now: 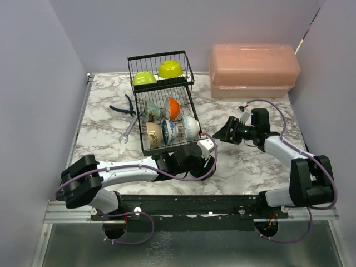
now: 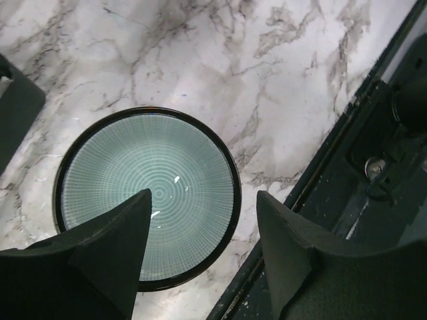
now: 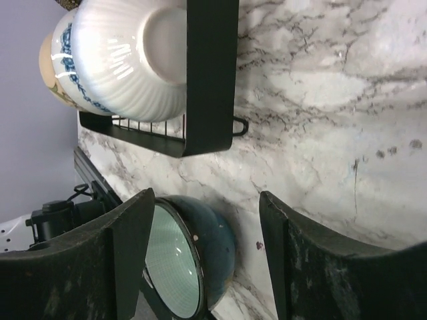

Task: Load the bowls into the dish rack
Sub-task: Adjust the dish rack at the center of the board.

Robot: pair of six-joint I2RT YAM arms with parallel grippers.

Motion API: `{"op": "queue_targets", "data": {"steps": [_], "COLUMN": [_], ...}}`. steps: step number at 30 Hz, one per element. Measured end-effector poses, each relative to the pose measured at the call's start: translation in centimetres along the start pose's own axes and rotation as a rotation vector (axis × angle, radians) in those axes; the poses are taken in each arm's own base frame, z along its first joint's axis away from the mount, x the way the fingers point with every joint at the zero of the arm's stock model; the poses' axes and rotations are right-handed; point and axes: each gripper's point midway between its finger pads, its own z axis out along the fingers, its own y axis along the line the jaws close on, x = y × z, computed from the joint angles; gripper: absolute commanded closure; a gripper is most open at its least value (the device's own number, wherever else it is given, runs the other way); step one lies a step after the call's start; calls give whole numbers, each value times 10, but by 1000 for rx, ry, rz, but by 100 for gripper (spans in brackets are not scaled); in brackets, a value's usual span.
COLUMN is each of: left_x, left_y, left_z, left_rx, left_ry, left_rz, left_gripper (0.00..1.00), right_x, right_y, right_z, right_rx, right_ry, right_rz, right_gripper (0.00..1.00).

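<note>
Nothing in hand, we judge: left gripper (image 2: 203, 200), jaws apart, hovers above the teal bowl (image 2: 170, 170) by the table's (image 2: 200, 53) near edge; next, move away, leave it on the table.

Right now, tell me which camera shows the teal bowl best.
Left wrist: it looks straight into the teal bowl. Right wrist catches it side-on, partly hidden; the top view hides it under the left arm.

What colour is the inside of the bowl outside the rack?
The bowl is pale teal inside; left wrist view shows it best.
</note>
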Motion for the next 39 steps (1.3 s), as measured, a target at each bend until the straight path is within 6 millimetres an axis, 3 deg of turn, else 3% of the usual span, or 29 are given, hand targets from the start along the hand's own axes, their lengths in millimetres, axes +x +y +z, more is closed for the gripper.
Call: {"op": "queue_targets", "data": {"steps": [4, 8, 11, 14, 16, 18, 23, 30, 35, 39], "left_x": [-12, -38, -56, -59, -48, -38, -2, 43, 51, 56], "left_y": [11, 28, 64, 108, 141, 161, 195, 212, 219, 227], "left_z": [-6, -31, -62, -92, -114, -129, -149, -151, -158, -159], "left_rx": [-68, -130, -208, -301, -391, -458, -591, -659, -670, -657], "left_ry": [-46, -160, -279, -372, -416, -432, -395, -301, -306, -322], "left_rz": [-43, -149, -295, -446, -558, -627, -763, -883, -927, -971], "left_gripper": [26, 22, 21, 17, 14, 12, 11, 11, 12, 14], "right_x": [-10, -4, 5, 14, 22, 24, 42, 80, 95, 89], "right_y": [6, 24, 37, 48, 54, 59, 81, 116, 134, 141], "right_z": [13, 29, 38, 50, 56, 60, 76, 96, 107, 106], "right_rx": [-16, -67, -107, -138, -159, -167, -212, -288, -316, -296], "right_ry": [30, 85, 121, 157, 190, 203, 263, 355, 391, 364], "right_rz": [-29, -67, -97, -121, -125, -123, -163, -216, -237, -269], "right_gripper": [39, 39, 39, 39, 39, 39, 39, 39, 37, 36]}}
